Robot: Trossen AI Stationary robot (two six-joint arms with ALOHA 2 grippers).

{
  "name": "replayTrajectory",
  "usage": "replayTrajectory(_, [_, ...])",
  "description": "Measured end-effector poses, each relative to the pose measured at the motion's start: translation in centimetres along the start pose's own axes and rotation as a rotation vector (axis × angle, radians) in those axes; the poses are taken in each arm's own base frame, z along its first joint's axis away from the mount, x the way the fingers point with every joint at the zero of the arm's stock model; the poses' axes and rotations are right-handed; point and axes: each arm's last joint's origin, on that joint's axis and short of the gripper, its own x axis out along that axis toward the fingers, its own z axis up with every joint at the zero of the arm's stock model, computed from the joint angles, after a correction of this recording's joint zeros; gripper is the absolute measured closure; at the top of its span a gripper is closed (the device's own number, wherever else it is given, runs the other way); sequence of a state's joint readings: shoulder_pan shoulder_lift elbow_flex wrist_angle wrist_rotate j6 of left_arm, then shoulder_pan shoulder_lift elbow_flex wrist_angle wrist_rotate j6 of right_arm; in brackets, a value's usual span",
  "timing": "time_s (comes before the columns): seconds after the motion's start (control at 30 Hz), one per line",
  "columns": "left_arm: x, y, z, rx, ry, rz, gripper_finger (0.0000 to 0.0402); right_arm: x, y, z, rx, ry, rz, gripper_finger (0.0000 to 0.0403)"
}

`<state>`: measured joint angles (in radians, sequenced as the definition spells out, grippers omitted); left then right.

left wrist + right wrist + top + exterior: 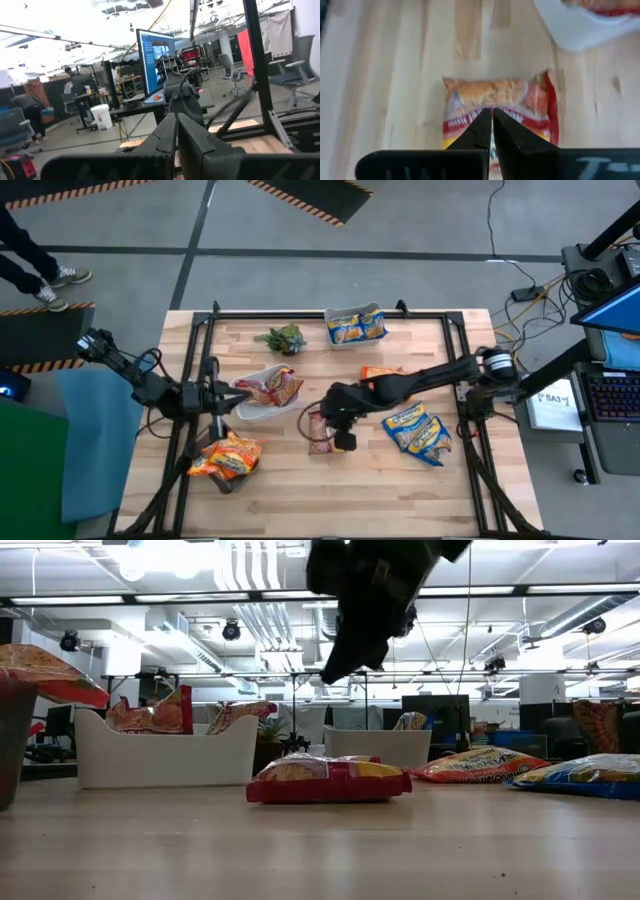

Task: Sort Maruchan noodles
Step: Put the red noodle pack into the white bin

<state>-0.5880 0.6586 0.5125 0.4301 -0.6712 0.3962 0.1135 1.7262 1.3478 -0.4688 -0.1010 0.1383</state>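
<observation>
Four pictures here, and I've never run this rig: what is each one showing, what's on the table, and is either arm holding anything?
Two dark robot arms work at a wooden table. The high view looks straight down, the low view looks level across the tabletop, and each wrist view looks past that arm's own fingers. The right gripper hangs shut and empty over a dark red noodle packet lying flat mid-table. The left gripper waits shut at the left edge, holding nothing. Other packets fill a white tub, a far tub, or lie loose, like the blue-yellow ones. A small green plant stands at the back.

My black fingers [491, 131] hung over a dark red, orange packet [500, 107]; blue-yellow packets [417, 431] lay on pale striped wood table [400, 490].
</observation>
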Motion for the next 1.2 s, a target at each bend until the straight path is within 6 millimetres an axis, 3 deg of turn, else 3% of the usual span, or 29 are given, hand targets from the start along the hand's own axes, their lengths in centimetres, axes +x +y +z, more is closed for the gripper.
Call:
replayTrajectory(0.2, [0.0, 0.1, 0.1, 0.081, -0.012, 0.007, 0.0402, 0.3, -0.2, -1.5, 0.038, -0.159, 0.026, 0.0393])
replayTrajectory(0.33, [0.0, 0.1, 0.3, 0.143, -0.025, 0.014, 0.0402, 1.1, -0.4, -2.2, 0.116, -0.155, 0.032, 0.0378])
replayTrajectory(0.47, [0.0, 0.2, 0.5, 0.204, -0.038, 0.023, 0.0402, 2.1, -0.6, -2.7, 0.145, -0.125, 0.024, 0.0325])
replayTrajectory(0.67, [-0.1, 0.3, 0.7, 0.281, -0.052, 0.034, 0.0402, 2.6, -1.1, -3.2, 0.149, -0.129, -0.111, 0.0211])
replayTrajectory(0.9, [-0.1, 0.4, 0.8, 0.342, -0.058, 0.043, 0.0402, 3.4, -3.0, -5.0, 0.204, -0.14, -0.152, 0.0096])
replayTrajectory(1.07, [-0.1, 0.4, 0.8, 0.354, -0.058, 0.043, 0.0402, 4.1, -4.0, -6.4, 0.231, -0.213, -0.148, 0.0053])
replayTrajectory(1.2, [-0.1, 0.4, 0.8, 0.354, -0.058, 0.043, 0.0402, 4.5, -4.2, -7.5, 0.245, -0.251, -0.135, 0.0047])
